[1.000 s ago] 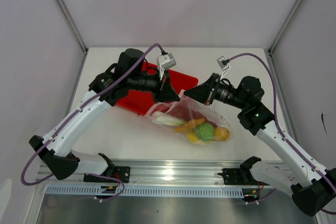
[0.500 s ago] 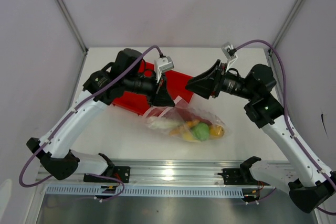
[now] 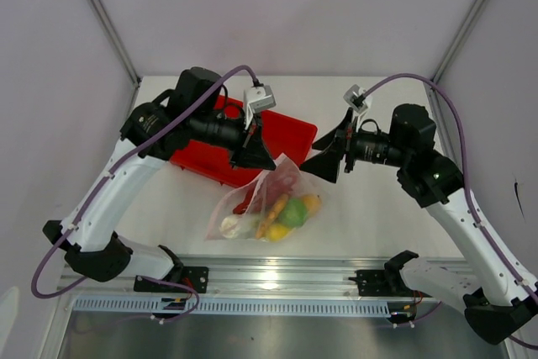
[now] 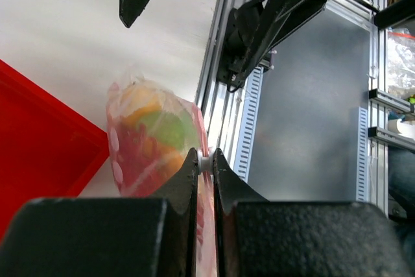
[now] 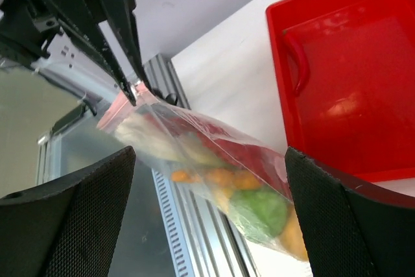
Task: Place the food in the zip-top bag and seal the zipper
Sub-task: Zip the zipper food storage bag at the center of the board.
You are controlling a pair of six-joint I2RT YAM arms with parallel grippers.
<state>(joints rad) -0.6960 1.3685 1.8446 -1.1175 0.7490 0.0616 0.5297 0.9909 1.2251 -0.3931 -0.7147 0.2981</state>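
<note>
Two claws: left claw (image 4: 205,161) pinches the zip-top bag (image 4: 150,139); right claw (image 5: 206,160) gapes.

No legible text, labels, brands, numbers or signs in any of the three views.
</note>
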